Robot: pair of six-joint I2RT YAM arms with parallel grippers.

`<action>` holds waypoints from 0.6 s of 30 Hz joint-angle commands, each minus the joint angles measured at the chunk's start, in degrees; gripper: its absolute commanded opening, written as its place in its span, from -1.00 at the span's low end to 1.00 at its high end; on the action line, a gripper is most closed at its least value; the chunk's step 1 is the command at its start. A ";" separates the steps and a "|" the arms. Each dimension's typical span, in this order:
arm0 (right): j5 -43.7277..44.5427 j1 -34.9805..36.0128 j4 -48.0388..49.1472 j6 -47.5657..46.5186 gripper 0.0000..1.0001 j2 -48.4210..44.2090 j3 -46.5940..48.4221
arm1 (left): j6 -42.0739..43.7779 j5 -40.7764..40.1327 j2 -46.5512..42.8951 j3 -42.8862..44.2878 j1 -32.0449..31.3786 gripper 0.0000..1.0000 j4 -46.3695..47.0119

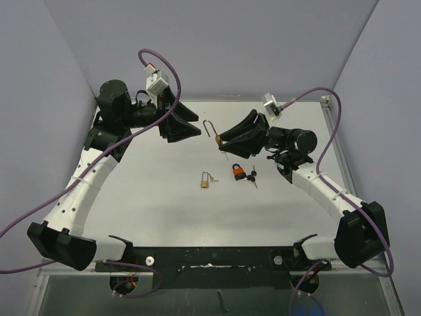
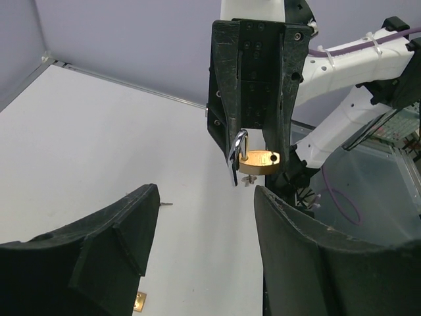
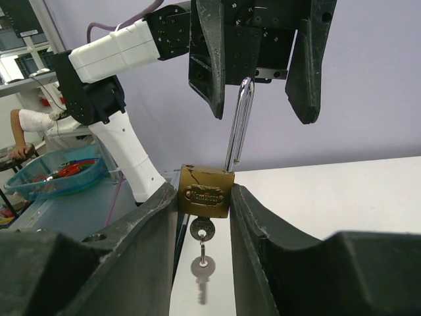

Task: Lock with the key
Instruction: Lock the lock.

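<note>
The padlock (image 3: 205,192) is brass-gold, its shackle (image 3: 238,125) and key (image 3: 201,280) silver, table (image 1: 164,197) white.

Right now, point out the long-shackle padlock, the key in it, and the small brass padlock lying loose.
long-shackle padlock (image 3: 206,192): right wrist view, on the brass body.
key (image 3: 202,229): right wrist view, on the head under the lock body.
small brass padlock (image 1: 205,184): top external view, on the brass body.

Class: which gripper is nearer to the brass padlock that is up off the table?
Right. The right gripper is shut on the brass padlock, gripping its body; the left gripper stands open, facing it across a gap.
</note>
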 commanded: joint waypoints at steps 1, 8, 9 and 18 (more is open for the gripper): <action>0.38 -0.30 3.08 0.24 -1.00 -0.73 1.12 | -2.25 -1.98 0.67 2.65 -0.63 0.12 4.90; 1.32 -0.19 -3.54 -4.18 -1.00 -2.97 0.68 | -4.00 -1.56 2.34 4.38 -3.03 0.01 6.32; 1.56 -0.19 -4.91 -5.36 -1.00 -3.57 0.66 | -4.03 -1.51 2.36 4.62 -3.42 0.01 6.29; 3.12 -0.13 -9.53 -8.46 -1.00 -5.16 0.54 | -3.94 -0.45 2.89 4.88 -4.99 -0.43 6.46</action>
